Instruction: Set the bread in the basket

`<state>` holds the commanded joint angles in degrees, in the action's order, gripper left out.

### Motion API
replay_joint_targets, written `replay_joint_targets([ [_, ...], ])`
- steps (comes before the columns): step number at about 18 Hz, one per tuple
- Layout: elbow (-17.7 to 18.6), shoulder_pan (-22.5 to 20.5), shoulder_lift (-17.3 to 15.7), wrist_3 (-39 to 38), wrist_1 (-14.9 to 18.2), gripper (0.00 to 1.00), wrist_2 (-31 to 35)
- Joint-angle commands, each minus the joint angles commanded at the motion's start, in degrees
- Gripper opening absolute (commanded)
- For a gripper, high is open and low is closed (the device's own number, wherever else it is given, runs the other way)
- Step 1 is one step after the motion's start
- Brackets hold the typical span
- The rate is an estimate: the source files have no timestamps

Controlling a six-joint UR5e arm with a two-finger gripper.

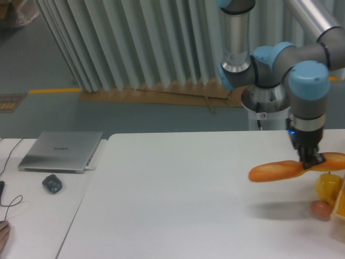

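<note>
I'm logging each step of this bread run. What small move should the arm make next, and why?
Probably keep carrying to the right. The end effector holds the bread in the air above the table, over the yellow fruit and pinkish fruit; the basket shows only at the right edge.

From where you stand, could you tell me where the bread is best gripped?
Grip the bread near its middle, from above, across its narrow width. It is long and slim and lies level, so a central hold balances it, as the claw grips it now.

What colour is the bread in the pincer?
Golden orange-brown bread, clearest in the fixed camera view.
</note>
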<state>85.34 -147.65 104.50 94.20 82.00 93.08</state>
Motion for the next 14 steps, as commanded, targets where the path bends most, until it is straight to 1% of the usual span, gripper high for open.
replay_joint_targets([
  [4, -0.09, -3.51, 0.44, 6.68, -0.17, 0.23, -0.09],
  [11, -0.17, -12.13, 1.93, 21.01, -0.79, 0.23, -0.26],
  [12, -0.26, -13.27, 2.46, 22.68, -1.05, 0.23, -0.26],
  [14, -0.53, -15.29, 3.25, 26.19, -2.63, 0.23, -0.18],
])
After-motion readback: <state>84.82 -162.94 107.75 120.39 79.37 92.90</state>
